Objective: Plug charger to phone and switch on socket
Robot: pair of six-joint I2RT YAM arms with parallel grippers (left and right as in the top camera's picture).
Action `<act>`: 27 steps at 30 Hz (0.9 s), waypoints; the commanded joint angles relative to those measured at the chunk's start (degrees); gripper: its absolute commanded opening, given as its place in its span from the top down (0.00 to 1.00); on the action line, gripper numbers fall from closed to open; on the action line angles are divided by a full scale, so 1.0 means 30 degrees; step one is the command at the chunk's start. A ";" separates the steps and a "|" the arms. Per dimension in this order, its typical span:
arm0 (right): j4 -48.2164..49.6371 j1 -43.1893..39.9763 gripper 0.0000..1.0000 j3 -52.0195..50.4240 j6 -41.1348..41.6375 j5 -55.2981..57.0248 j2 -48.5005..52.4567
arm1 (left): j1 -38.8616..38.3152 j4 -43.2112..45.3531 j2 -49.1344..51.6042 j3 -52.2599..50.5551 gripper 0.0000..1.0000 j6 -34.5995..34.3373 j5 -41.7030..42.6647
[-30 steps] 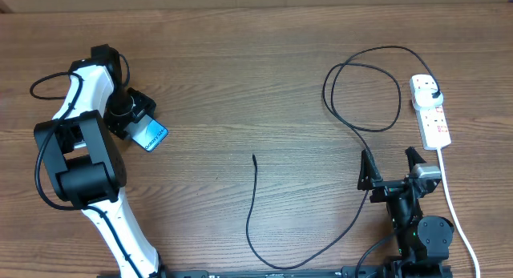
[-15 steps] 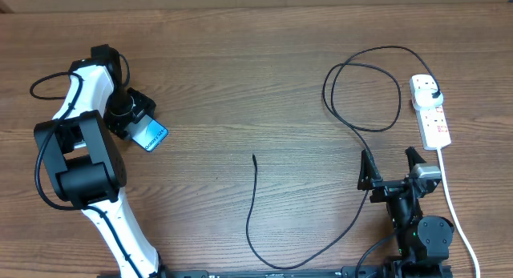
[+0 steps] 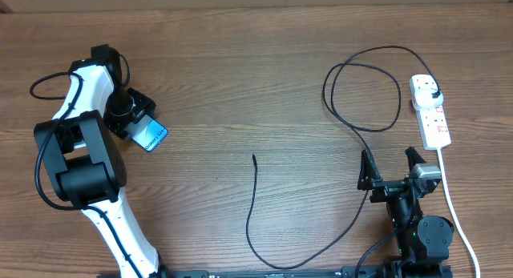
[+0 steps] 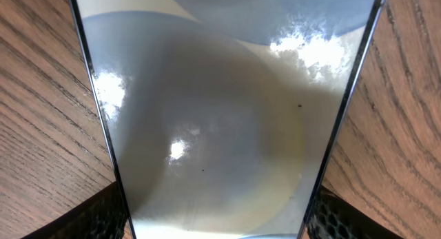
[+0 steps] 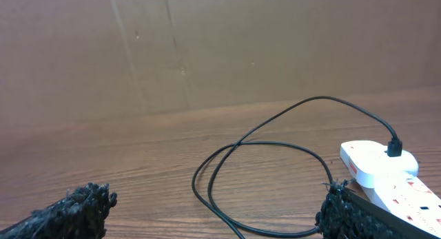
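left gripper (image 3: 133,124) has phone (image 3: 151,135) clamped, right gripper (image 3: 390,171) sits wide apart, empty; next move likely right picking up charger (image 3: 254,172) by its loose connector end.

phone (image 3: 151,136) in left gripper (image 3: 136,124)

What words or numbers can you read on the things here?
No text here is readable.
Slim blue-screened phone: tiny pale marks on the screen, too small to read.
White power strip: red markings, too small and blurred to read.
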 commanded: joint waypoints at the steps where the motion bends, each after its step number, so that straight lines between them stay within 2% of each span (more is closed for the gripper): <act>1: 0.0080 0.0080 0.00 -0.0197 -0.0080 0.0189 -0.0204 | -0.0131 -0.0277 0.0882 -0.0146 0.96 -0.0197 -0.0138; 12: 0.0080 0.0080 0.00 -0.0197 -0.0080 0.0189 -0.0204 | -0.0124 -0.0765 0.0801 0.0372 0.96 -0.0197 0.0350; 27: 0.0080 0.0080 0.00 -0.0197 -0.0080 0.0182 -0.0204 | -0.0131 -0.4022 0.0801 0.4612 0.96 -0.0197 0.0364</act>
